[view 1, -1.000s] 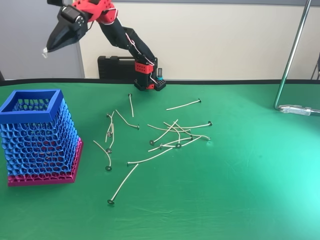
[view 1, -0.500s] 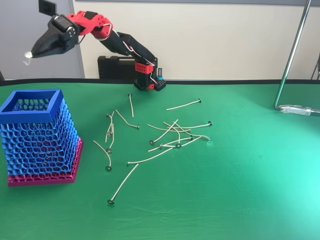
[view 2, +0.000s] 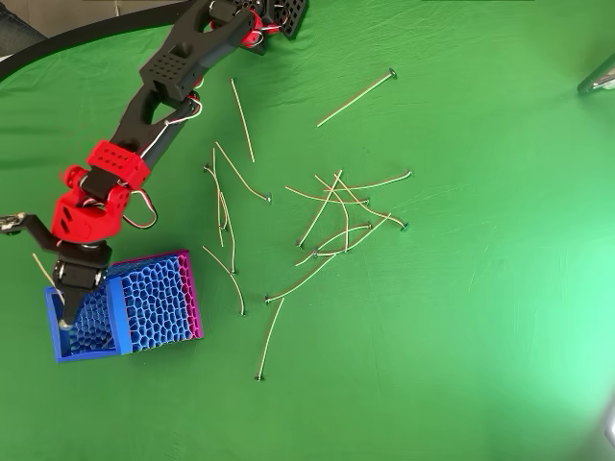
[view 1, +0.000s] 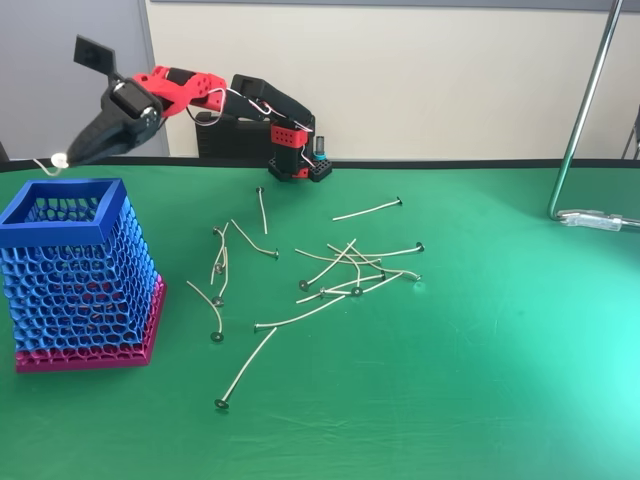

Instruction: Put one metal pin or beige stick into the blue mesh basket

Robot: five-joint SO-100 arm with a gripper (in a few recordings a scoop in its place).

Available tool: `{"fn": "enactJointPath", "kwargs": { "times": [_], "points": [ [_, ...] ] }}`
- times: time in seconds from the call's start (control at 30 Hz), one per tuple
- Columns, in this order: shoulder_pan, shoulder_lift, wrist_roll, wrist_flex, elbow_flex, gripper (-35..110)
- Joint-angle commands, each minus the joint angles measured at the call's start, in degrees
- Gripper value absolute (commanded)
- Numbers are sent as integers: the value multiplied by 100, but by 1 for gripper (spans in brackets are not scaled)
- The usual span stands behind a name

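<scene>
The blue mesh basket [view 1: 55,235] stands at the table's left, a magenta base under it; in the overhead view its blue rim [view 2: 117,309] lies low at the left. My red and black gripper [view 1: 70,156] hovers just above the basket's back rim, shut on a thin beige pin [view 1: 48,162] whose round head shows at the fingertips. Seen from overhead, the gripper [view 2: 69,286] points left, nearly level, at the back of the basket and the held pin [view 2: 46,277] slants across its left edge. Several look-alike pins [view 1: 350,270] lie scattered mid-table [view 2: 336,221].
The arm's base [view 1: 295,165] sits at the table's back edge, in front of a black case [view 1: 225,135]. A metal pole [view 1: 585,110] with a clamp foot [view 1: 600,220] stands at the right. Loose pins [view 1: 245,368] reach toward the front.
The arm swung left and came down, carrying the pin from high above the table to just over the basket's rim.
</scene>
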Motion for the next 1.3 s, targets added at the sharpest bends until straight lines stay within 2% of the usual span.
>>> {"fn": "enactJointPath", "kwargs": {
  "times": [0.0, 0.1, 0.43, 0.53, 0.6, 0.77, 1.27],
  "points": [
    [-18, 44, -79, -167, 26, 0],
    [26, 79, -70, -176, 105, 1],
    [97, 105, 114, -220, -105, 28],
    [105, 97, 158, -185, -211, 28],
    [114, 123, 176, -167, -255, 26],
    [79, 316, 360, 0, -281, 4],
    [-519, 2927, 1477, 1986, 1371, 0]
  ]
}}
